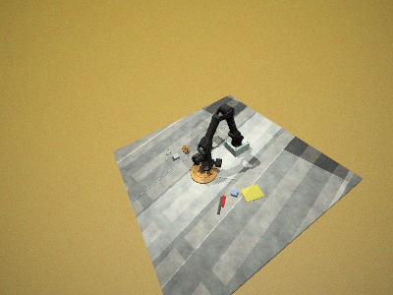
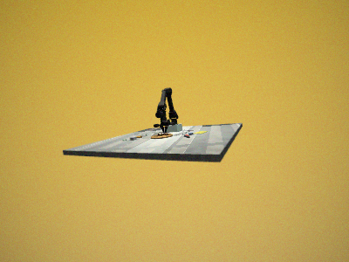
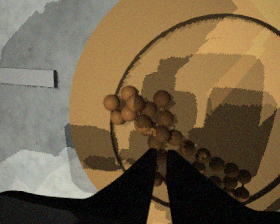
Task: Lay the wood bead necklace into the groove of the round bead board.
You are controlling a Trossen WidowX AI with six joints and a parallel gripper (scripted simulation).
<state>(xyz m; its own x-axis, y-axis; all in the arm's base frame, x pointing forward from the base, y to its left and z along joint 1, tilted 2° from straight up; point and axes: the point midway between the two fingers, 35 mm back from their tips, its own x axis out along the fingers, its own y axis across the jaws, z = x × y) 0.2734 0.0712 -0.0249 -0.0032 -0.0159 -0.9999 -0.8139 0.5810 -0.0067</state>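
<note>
In the top view, left to right, the worktop [image 1: 172, 213] [image 2: 144, 155] bears small green bits [image 1: 168, 152], a grey block [image 1: 176, 156], an orange piece [image 1: 185, 149], the round bead board [image 1: 198, 178] [image 2: 154, 136] [image 3: 90, 85], a red piece [image 1: 223, 201], a blue block [image 1: 234, 193] and a yellow square [image 1: 252, 193].

Only the wrist view shows the wood bead necklace [image 3: 161, 133] clearly: bunched across the groove [image 3: 125, 80] at nine o'clock, then trailing inside it towards five. The board carries the beads, not neatly seated in its groove. The claw [image 3: 161, 155] is nearly pressed together over them; beads show in the slit, though, in fairness, I cannot tell whether any is pinched.
</note>
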